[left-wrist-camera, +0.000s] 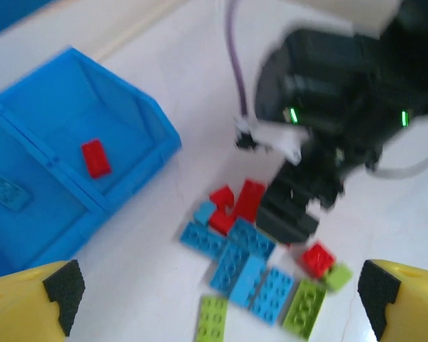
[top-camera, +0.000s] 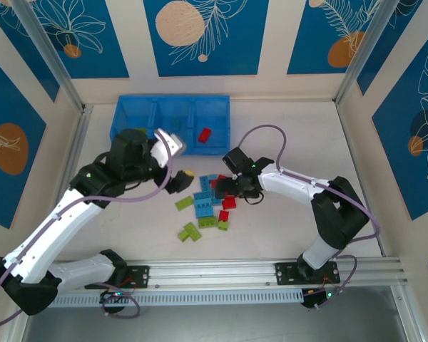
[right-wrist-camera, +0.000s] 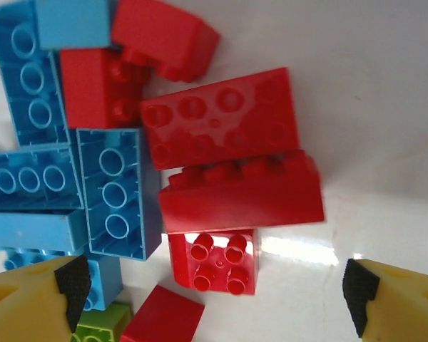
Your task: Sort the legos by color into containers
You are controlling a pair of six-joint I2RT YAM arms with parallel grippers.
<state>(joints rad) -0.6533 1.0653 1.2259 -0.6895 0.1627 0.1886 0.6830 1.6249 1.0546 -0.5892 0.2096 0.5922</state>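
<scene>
Hovering over the legos (top-camera: 203,200) heaped mid-worktop, right gripper (right-wrist-camera: 214,296) released and empty, left gripper (left-wrist-camera: 217,292) released beside the pile, one red brick (top-camera: 205,135) in the right compartment of the containers (top-camera: 136,114), far edge.

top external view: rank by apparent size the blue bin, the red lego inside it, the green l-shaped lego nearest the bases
1. blue bin
2. green L-shaped lego
3. red lego, though farther from the camera

The legos (top-camera: 204,201) lie heaped on the table (top-camera: 292,135) before the bin (top-camera: 123,114), one brick (top-camera: 204,135) in its right compartment (top-camera: 217,122).
</scene>
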